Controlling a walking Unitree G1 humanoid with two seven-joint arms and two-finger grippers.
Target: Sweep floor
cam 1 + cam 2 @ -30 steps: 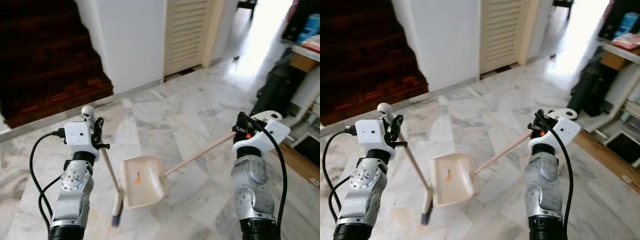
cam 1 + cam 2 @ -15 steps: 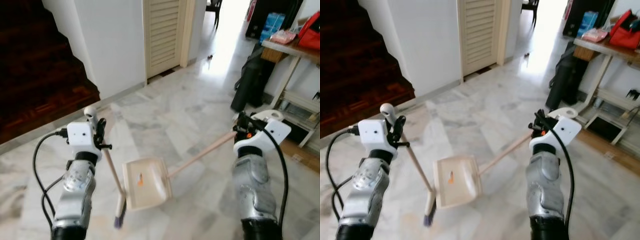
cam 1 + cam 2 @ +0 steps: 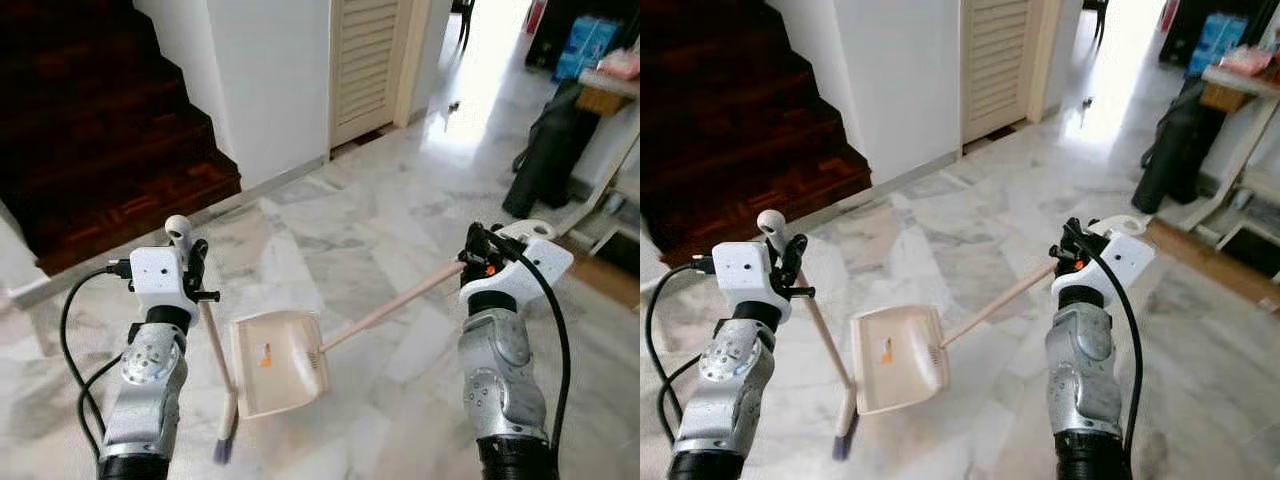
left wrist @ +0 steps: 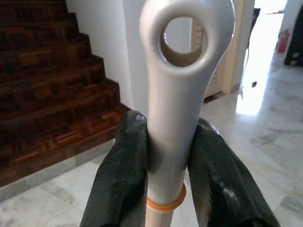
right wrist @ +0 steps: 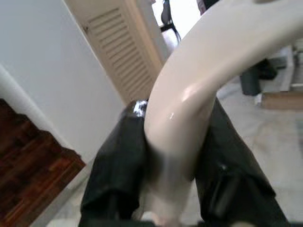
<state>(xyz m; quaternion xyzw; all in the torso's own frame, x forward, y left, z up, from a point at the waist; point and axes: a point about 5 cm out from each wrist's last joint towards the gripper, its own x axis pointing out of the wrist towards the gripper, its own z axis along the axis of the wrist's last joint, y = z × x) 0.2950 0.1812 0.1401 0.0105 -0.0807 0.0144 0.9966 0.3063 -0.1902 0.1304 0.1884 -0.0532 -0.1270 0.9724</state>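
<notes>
Left claw (image 4: 166, 156) is clamped tight on the grey-tipped wooden broom (image 3: 214, 355), which slants down to the marble floor (image 3: 360, 240). Right claw (image 5: 173, 156) grips the cream plastic dustpan (image 3: 277, 363) by its long handle, which angles down-left, pan just beside the bristles.

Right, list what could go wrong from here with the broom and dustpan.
1. The left gripper pinches the broom only at its handle tip, so the bristles may swing or twist.
2. The dustpan hangs far out on its long handle from the right gripper, so it could tip and spill.
3. The wooden stairs lie close ahead.
</notes>
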